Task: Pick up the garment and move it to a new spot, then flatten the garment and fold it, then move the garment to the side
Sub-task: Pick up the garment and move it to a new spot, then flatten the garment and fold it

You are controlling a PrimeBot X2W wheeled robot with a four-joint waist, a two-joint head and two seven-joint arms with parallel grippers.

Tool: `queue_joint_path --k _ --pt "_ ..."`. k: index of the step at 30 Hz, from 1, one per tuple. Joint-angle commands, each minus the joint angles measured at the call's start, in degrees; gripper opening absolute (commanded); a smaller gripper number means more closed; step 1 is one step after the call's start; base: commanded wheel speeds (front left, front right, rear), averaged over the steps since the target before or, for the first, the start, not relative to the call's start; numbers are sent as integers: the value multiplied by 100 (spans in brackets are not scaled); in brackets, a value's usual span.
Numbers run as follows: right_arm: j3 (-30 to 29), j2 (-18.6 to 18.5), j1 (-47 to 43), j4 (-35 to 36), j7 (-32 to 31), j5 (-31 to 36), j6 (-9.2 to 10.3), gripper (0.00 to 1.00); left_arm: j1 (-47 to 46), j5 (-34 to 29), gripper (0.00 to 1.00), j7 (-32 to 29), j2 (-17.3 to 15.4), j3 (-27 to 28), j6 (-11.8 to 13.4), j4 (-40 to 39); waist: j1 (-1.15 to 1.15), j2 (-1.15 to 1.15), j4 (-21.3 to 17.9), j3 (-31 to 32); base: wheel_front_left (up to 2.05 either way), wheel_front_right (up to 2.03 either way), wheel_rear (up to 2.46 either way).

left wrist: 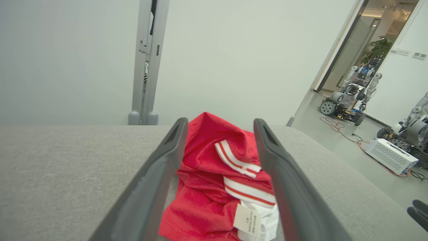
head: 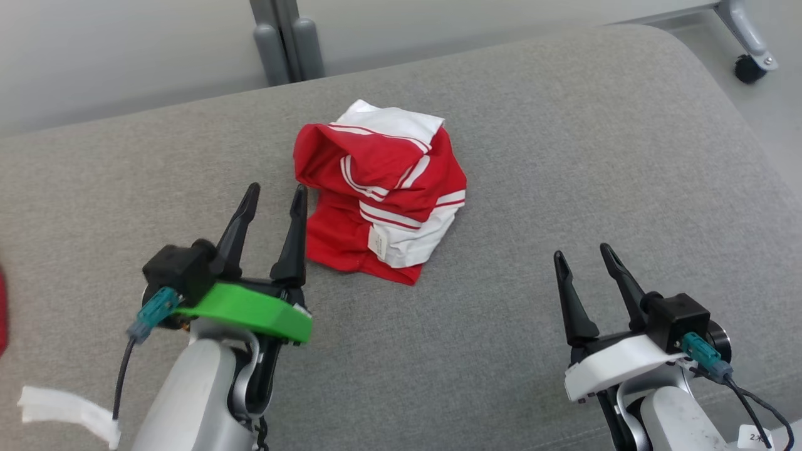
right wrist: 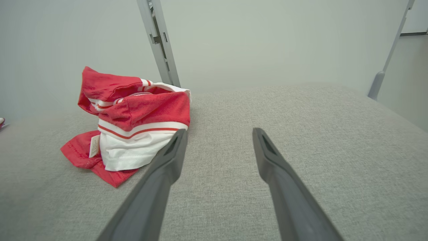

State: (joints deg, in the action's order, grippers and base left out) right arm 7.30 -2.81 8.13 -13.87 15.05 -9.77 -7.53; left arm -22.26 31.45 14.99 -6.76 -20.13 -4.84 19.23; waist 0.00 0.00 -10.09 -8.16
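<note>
Head view: crumpled, perhaps mesh garment (head: 376, 194), fabric-covered table (head: 564, 156); left tool (head: 277, 188), right tool (head: 581, 250) agape.

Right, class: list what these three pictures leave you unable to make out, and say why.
Head view: what kind of garment the red and white garment is; its own crumpled folds hide its shape.
Its label: print blurred in the left wrist view, too small in the head view.
Head view: a red thing, cut off by the left edge.
Left wrist view: the garment's sides, behind the fingers of the left hand.
</note>
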Motion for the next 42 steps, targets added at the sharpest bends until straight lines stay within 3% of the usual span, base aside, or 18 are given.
queue_joint_path --k 1,8,13,19,31,42 --pt "-49 -15 -124 9 18 72 8 100 335 -116 100 19 -20 181 44 -224 0 0 494 470 0 0 0" --pt "-272 -14 -418 39 18 240 8 100 1600 -699 100 16 -26 1127 19 -1041 0 0 836 746 0 0 0" --pt "-318 -16 -493 76 -6 290 8 100 2171 -1213 100 17 -102 1429 -52 -1069 0 0 910 811 0 0 0" --pt "-284 -15 -522 95 -23 255 8 100 2553 -1539 100 18 24 1868 -74 -1136 0 0 895 830 0 0 0" --pt "-289 -14 -503 41 -6 246 8 100 2701 -1721 100 18 310 2146 -166 -1091 0 0 815 775 0 0 0" --pt "-244 -14 -413 14 -52 245 8 100 2560 -1707 100 18 372 2174 -233 -1050 0 0 843 709 0 0 0"
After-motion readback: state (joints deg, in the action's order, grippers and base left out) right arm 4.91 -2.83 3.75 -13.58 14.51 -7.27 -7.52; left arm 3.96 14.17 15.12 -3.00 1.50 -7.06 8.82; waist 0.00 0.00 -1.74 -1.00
